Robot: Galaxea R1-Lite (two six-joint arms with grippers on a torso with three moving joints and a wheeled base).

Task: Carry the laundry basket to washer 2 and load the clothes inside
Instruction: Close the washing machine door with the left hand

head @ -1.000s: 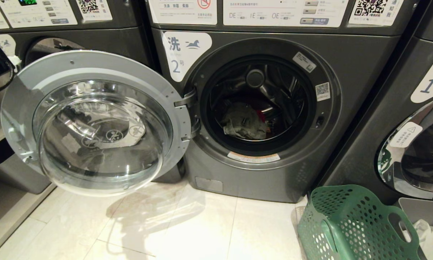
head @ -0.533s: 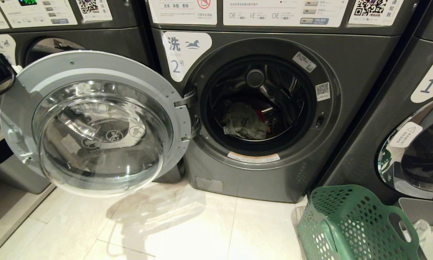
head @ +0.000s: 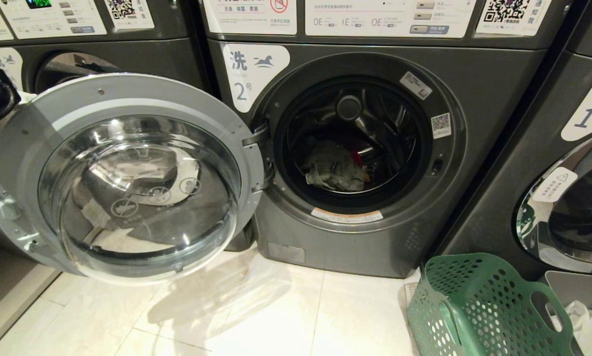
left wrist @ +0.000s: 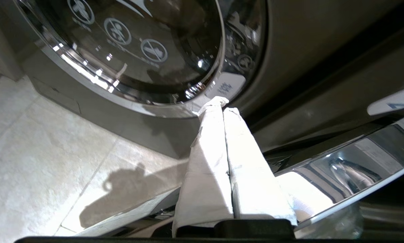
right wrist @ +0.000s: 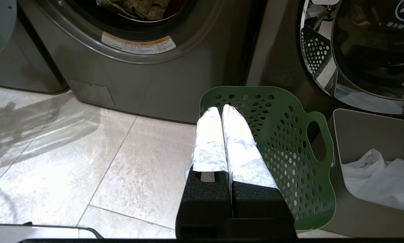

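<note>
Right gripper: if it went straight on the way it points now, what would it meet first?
Probably the green laundry basket: the shut right gripper has its tips over the basket's near rim in the right wrist view, with the washer's front beyond. Depth is unclear.

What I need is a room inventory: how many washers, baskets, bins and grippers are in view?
Washers: 3
Basket: 1
Bin: 1
Grippers, left and right: 2
Total: 7
</note>
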